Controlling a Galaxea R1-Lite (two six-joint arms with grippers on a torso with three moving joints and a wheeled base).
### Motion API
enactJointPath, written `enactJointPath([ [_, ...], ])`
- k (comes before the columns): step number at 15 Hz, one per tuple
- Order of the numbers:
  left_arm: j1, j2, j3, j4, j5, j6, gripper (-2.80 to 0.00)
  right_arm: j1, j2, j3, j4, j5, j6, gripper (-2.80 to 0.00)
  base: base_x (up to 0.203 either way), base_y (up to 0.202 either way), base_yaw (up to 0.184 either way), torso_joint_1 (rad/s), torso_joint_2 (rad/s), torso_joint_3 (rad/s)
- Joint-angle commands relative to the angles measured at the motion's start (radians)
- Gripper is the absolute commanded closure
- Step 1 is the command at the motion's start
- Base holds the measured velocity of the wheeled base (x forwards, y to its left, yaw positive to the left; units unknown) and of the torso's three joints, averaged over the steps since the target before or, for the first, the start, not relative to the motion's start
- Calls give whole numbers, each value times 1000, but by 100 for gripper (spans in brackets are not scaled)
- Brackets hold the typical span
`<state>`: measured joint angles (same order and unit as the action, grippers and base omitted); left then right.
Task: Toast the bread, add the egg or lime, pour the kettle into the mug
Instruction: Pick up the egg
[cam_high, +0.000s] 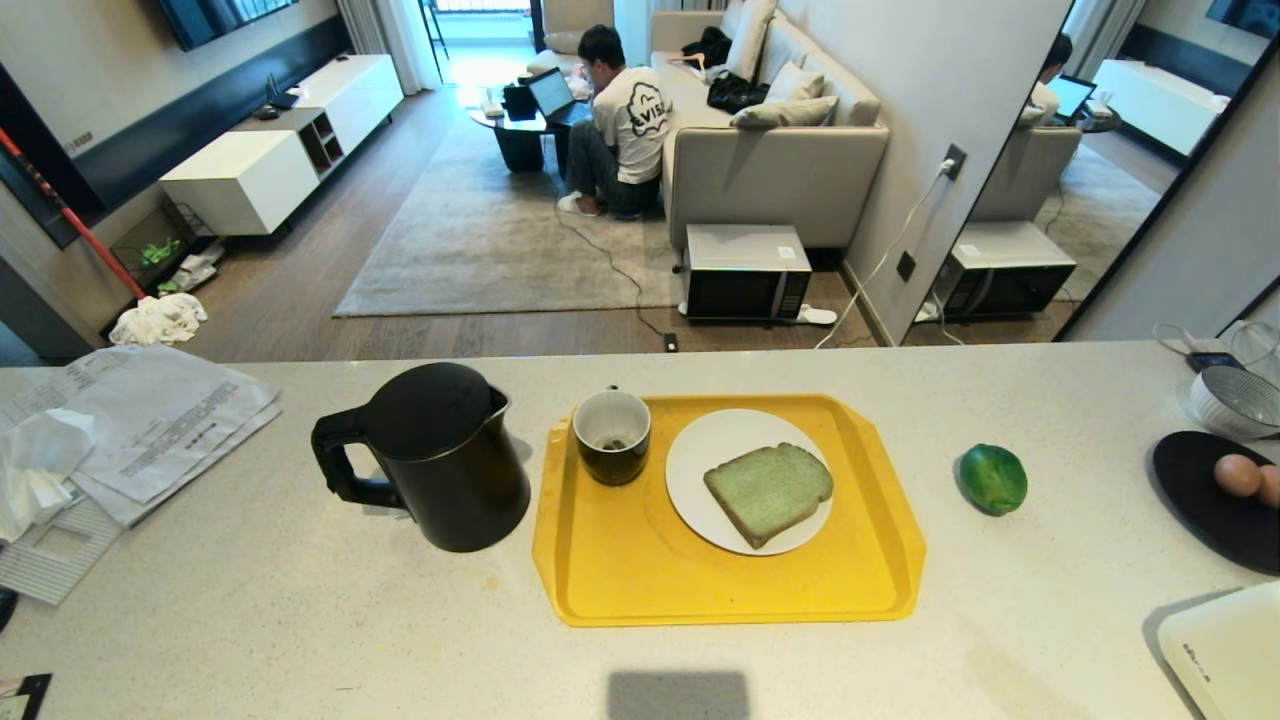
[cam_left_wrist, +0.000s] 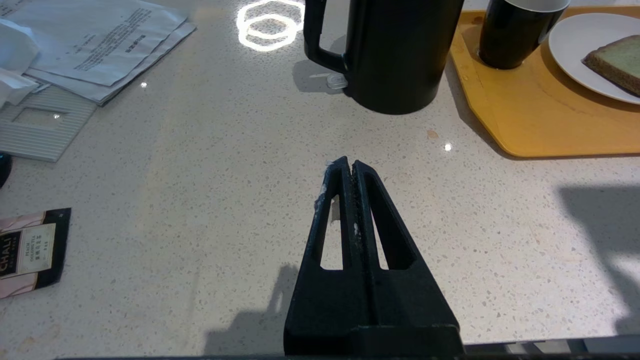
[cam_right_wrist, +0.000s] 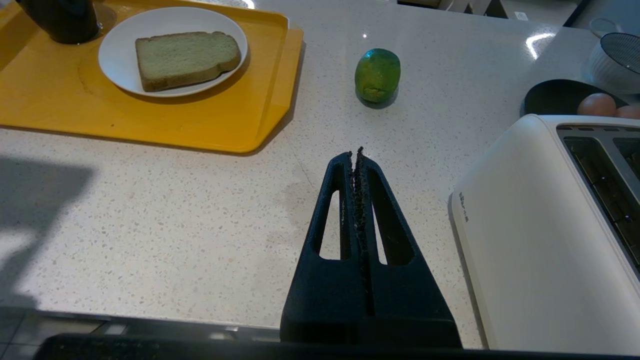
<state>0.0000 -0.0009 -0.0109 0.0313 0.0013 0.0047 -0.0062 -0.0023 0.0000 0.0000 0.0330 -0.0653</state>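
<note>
The pale green bread (cam_high: 768, 492) (cam_right_wrist: 186, 58) lies on a white plate (cam_high: 700, 455) on a yellow tray (cam_high: 640, 570). The black mug (cam_high: 612, 436) (cam_left_wrist: 515, 30) stands at the tray's far left corner. Left of the tray stands the black kettle (cam_high: 440, 455) (cam_left_wrist: 395, 50). The lime (cam_high: 992, 478) (cam_right_wrist: 377, 75) rests on the counter right of the tray. Two eggs sit on a black dish (cam_high: 1200, 500) at the far right. My left gripper (cam_left_wrist: 348, 164) is shut and empty, hovering near the counter's front edge. My right gripper (cam_right_wrist: 355, 155) is likewise shut and empty, short of the lime.
A white toaster (cam_high: 1225, 650) (cam_right_wrist: 545, 225) stands at the front right corner. Papers (cam_high: 140, 420) and a tea sachet (cam_left_wrist: 30, 250) lie on the left. A white bowl (cam_high: 1235, 400) is at the far right. A person sits on the floor beyond the counter.
</note>
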Motion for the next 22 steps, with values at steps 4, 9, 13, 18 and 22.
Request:
enactJointPath([
  [4,-1,1,0,1,0,0,0,0,2,2,0,1,-1,0,0,0,0,0,0,0],
  [9,0,1,0,1,0,0,0,0,2,2,0,1,1,0,0,0,0,0,0,0],
  [13,0,1,0,0,0,-2,0,0,2,2,0,-1,1,0,0,0,0,0,0,0],
  [18,-2,1,0,1,0,-2,0,0,2,2,0,-1,2,0,-3,6,-116,4,2,3],
  [22,0,1,0,1,0,0,0,0,2,2,0,-1,2,0,0,8,-175,2,-1,4],
])
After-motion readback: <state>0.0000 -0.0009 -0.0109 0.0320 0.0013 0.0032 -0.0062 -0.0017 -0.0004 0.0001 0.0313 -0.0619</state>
